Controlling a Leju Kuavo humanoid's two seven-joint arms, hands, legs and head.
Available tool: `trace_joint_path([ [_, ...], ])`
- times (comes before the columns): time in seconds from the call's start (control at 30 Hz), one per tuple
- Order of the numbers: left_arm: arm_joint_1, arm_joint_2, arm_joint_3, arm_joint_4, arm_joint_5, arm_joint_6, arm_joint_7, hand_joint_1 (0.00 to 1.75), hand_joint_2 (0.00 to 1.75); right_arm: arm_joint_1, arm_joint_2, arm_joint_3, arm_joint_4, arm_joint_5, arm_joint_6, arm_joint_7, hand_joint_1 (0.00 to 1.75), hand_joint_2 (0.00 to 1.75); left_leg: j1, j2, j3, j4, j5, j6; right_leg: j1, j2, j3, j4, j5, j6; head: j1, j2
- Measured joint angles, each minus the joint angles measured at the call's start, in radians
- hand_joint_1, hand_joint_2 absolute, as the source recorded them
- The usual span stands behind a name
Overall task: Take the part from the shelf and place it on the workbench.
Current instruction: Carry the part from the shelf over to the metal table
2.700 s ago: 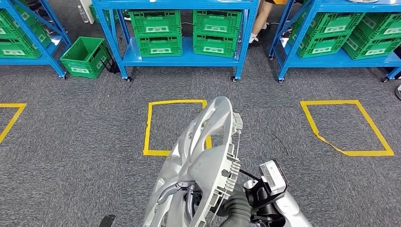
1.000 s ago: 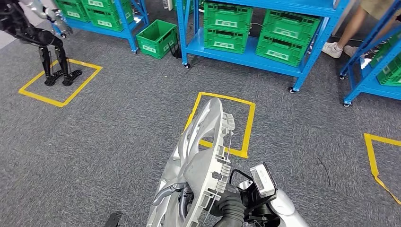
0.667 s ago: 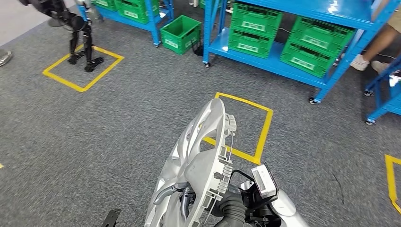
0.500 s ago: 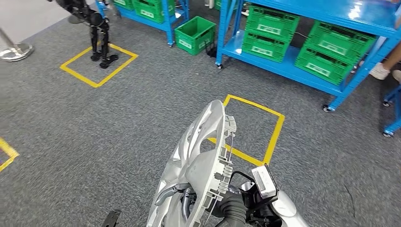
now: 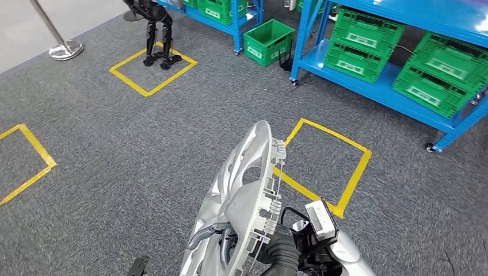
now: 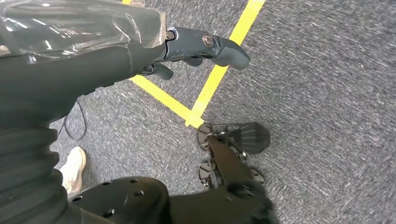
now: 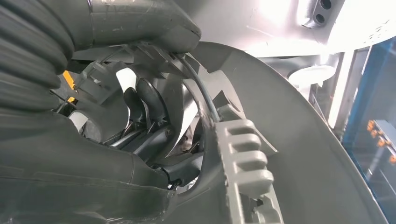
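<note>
The part is a silver wheel cover, held upright on edge low in the middle of the head view, above the grey carpet. My right hand grips it from behind, with dark fingers hooked through its spoke openings. Up close in the right wrist view, the fingers reach through the wheel cover. My left hand hangs at my side over the carpet, fingers stretched out and holding nothing.
Blue wheeled shelves carrying green crates stand at the far right. A loose green crate sits on the floor. Yellow tape squares mark the carpet. Another robot's legs and a stanchion base are at the far left.
The whole picture has swung: the shelves slid to the right and another robot, a stanchion and more tape squares came in at left. The wheel cover stays in my right hand's grip.
</note>
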Motion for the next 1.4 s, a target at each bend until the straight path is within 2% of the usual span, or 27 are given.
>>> trace_joint_path([
  [0.07,-0.004,0.002,0.000,0.000,-0.005,0.000,0.000,0.00,1.75,-0.001,0.001,0.000,0.000,0.001,-0.001,-0.002,1.75,1.75,-0.014,0.042,0.046,-0.087,0.022,0.016,0.008,-0.019,0.003,0.000,-0.005,0.005,0.000,0.000],
  [0.1,-0.006,0.003,0.000,-0.001,-0.007,0.000,0.000,0.00,1.75,-0.002,0.001,0.000,0.000,0.002,-0.001,-0.003,1.75,1.75,-0.020,0.046,0.050,-0.098,0.020,0.020,0.011,-0.030,0.004,0.000,-0.008,0.008,0.001,0.000],
  [0.17,-0.005,0.004,0.000,-0.001,-0.010,0.000,0.001,0.00,1.75,-0.003,0.002,0.000,0.000,0.004,-0.002,-0.007,1.75,1.75,-0.018,0.019,0.052,-0.108,0.026,0.027,0.013,-0.049,0.007,-0.003,-0.013,0.016,0.000,0.000],
  [0.2,-0.004,0.005,0.000,-0.001,-0.011,-0.001,0.001,0.00,1.75,-0.004,0.002,0.000,0.000,0.006,-0.002,-0.008,1.75,1.75,-0.014,0.005,0.056,-0.118,0.031,0.030,0.013,-0.039,0.006,0.004,-0.019,0.018,0.001,0.000],
  [0.23,-0.004,0.004,0.000,-0.002,-0.012,-0.001,0.002,0.00,1.75,-0.004,0.002,0.000,-0.001,0.006,-0.002,-0.009,1.75,1.75,-0.010,-0.008,0.061,-0.127,0.037,0.034,0.011,-0.016,-0.004,0.026,-0.033,0.018,0.002,0.000],
  [0.3,-0.007,0.002,-0.001,-0.002,-0.015,-0.002,0.002,0.00,1.75,-0.003,-0.001,-0.001,-0.001,0.006,-0.003,-0.011,1.75,1.75,-0.006,-0.037,0.066,-0.136,0.044,0.040,0.005,0.046,-0.057,0.139,-0.081,0.013,0.003,0.000],
  [0.37,-0.010,0.000,-0.001,-0.003,-0.016,-0.003,0.002,0.00,1.75,0.001,-0.006,-0.001,0.000,0.007,-0.004,-0.012,1.75,1.75,-0.004,-0.069,0.066,-0.136,0.045,0.041,-0.001,0.072,-0.124,0.268,-0.120,0.015,0.004,0.000],
  [0.4,-0.010,-0.001,-0.001,-0.003,-0.016,-0.003,0.002,0.00,1.75,0.002,-0.008,-0.001,0.000,0.007,-0.004,-0.012,1.75,1.75,-0.003,-0.086,0.066,-0.135,0.045,0.041,-0.004,0.075,-0.138,0.288,-0.118,0.022,0.004,0.000],
  [0.43,-0.009,-0.001,-0.001,-0.003,-0.016,-0.003,0.002,0.00,1.75,0.002,-0.009,0.000,0.000,0.007,-0.004,-0.012,1.75,1.75,-0.002,-0.102,0.066,-0.133,0.044,0.039,-0.008,0.077,-0.133,0.267,-0.100,0.034,0.003,0.000],
  [0.5,-0.008,-0.003,-0.001,-0.003,-0.016,-0.003,0.002,0.00,1.75,0.001,-0.010,-0.001,0.000,0.007,-0.003,-0.012,1.75,1.75,0.002,-0.133,0.065,-0.126,0.042,0.032,-0.019,0.098,-0.077,0.132,-0.038,0.057,0.004,0.000],
  [0.53,-0.008,-0.003,-0.001,-0.003,-0.016,-0.003,0.002,0.00,1.75,0.001,-0.009,-0.001,0.000,0.007,-0.003,-0.012,1.75,1.75,0.002,-0.147,0.063,-0.119,0.039,0.026,-0.022,0.113,-0.050,0.070,-0.012,0.060,0.004,0.000],
  [0.6,-0.006,-0.003,-0.001,-0.003,-0.016,-0.003,0.002,0.00,1.75,0.000,-0.009,0.000,0.000,0.007,-0.002,-0.012,1.75,1.75,0.003,-0.165,0.054,-0.111,0.035,0.012,-0.021,0.129,-0.024,0.014,0.009,0.049,0.003,0.000],
  [0.67,-0.001,-0.002,-0.001,-0.002,-0.016,-0.003,0.002,0.00,1.75,-0.001,-0.008,0.000,0.000,0.006,-0.001,-0.012,1.75,1.75,0.005,-0.176,0.047,-0.109,0.037,0.001,-0.018,0.114,-0.022,0.013,0.013,0.033,0.003,0.000],
  [0.7,0.002,-0.002,-0.001,-0.002,-0.016,-0.003,0.002,0.00,1.75,-0.003,-0.007,0.000,0.000,0.006,-0.001,-0.012,1.75,1.75,0.006,-0.169,0.043,-0.105,0.034,-0.003,-0.019,0.107,-0.021,0.011,0.015,0.027,0.002,0.000],
  [0.77,0.003,0.000,-0.001,-0.003,-0.016,-0.003,0.002,0.00,1.75,-0.006,-0.004,0.000,-0.001,0.006,-0.001,-0.012,1.75,1.75,0.007,-0.121,0.015,-0.049,0.001,-0.014,-0.023,0.087,-0.016,0.007,0.016,0.014,-0.001,0.000],
  [0.83,-0.001,0.000,-0.001,-0.003,-0.017,-0.002,0.002,0.00,1.75,-0.006,-0.004,0.000,-0.001,0.006,0.000,-0.012,1.75,1.75,0.010,-0.067,-0.047,0.077,-0.058,-0.023,-0.017,0.066,-0.014,0.007,0.013,0.005,-0.004,0.000],
  [0.9,-0.002,0.000,-0.001,-0.003,-0.018,-0.002,0.002,0.00,1.75,-0.006,-0.004,0.001,-0.001,0.007,0.000,-0.012,1.75,1.75,0.015,-0.052,-0.101,0.178,-0.089,-0.027,-0.013,0.042,-0.013,0.008,0.010,0.001,-0.004,0.000],
  [0.93,-0.002,0.000,-0.001,-0.003,-0.019,-0.002,0.002,0.00,1.75,-0.006,-0.004,0.001,-0.001,0.007,0.000,-0.012,1.75,1.75,0.016,-0.049,-0.104,0.179,-0.079,-0.028,-0.013,0.030,-0.012,0.008,0.008,0.000,-0.004,0.000],
  [0.97,-0.002,0.000,-0.001,-0.003,-0.020,-0.002,0.002,0.00,1.75,-0.007,-0.004,0.001,-0.001,0.007,0.000,-0.012,1.75,1.75,0.017,-0.044,-0.084,0.140,-0.054,-0.027,-0.013,0.019,-0.010,0.008,0.006,0.001,-0.004,0.000],
  [1.03,-0.004,0.002,-0.001,-0.003,-0.020,-0.002,0.002,0.00,1.75,-0.009,-0.004,0.002,-0.001,0.008,0.000,-0.012,1.75,1.75,0.014,-0.004,-0.007,-0.001,0.005,-0.023,-0.010,0.000,-0.003,0.008,-0.001,0.007,-0.004,0.000],
  [1.1,-0.008,0.002,0.000,-0.004,-0.020,-0.002,0.002,0.00,1.75,-0.012,-0.004,0.002,-0.001,0.008,0.000,-0.012,1.75,1.75,0.006,0.030,0.042,-0.085,0.027,-0.013,-0.002,-0.016,0.002,0.008,-0.007,0.017,-0.002,0.000],
  [1.13,-0.010,0.002,0.000,-0.005,-0.020,-0.002,0.002,0.00,1.75,-0.013,-0.004,0.002,-0.001,0.008,0.000,-0.012,1.75,1.75,0.001,0.031,0.044,-0.092,0.024,-0.008,0.001,-0.026,0.004,0.006,-0.009,0.022,-0.001,0.000],
  [1.2,-0.010,0.003,0.001,-0.005,-0.020,-0.003,0.002,0.00,1.75,-0.016,-0.003,0.002,-0.001,0.008,0.000,-0.013,1.75,1.75,0.001,0.004,0.047,-0.099,0.030,0.004,0.000,-0.042,0.007,0.003,-0.013,0.032,-0.001,0.000],
  [1.23,-0.010,0.003,0.001,-0.005,-0.020,-0.002,0.002,0.00,1.75,-0.017,-0.003,0.002,-0.002,0.008,0.000,-0.013,1.75,1.75,0.002,-0.009,0.050,-0.106,0.034,0.010,-0.003,-0.031,0.006,0.011,-0.021,0.035,0.000,0.000],
  [1.27,-0.011,0.004,0.001,-0.005,-0.020,-0.002,0.002,0.00,1.75,-0.018,-0.003,0.003,-0.002,0.008,0.000,-0.014,1.75,1.75,0.005,-0.022,0.055,-0.113,0.038,0.017,-0.006,-0.008,-0.006,0.039,-0.037,0.035,0.001,0.000],
  [1.33,-0.015,0.003,0.001,-0.005,-0.020,-0.002,0.002,0.00,1.75,-0.018,-0.004,0.003,-0.002,0.008,0.000,-0.016,1.75,1.75,0.006,-0.051,0.058,-0.119,0.042,0.026,-0.009,0.052,-0.064,0.160,-0.087,0.027,0.005,0.000],
  [1.4,-0.017,0.003,0.002,-0.005,-0.020,-0.002,0.002,0.00,1.75,-0.016,-0.008,0.003,-0.002,0.008,0.000,-0.016,1.75,1.75,0.003,-0.083,0.056,-0.118,0.042,0.028,-0.009,0.074,-0.136,0.287,-0.124,0.025,0.006,0.000],
])
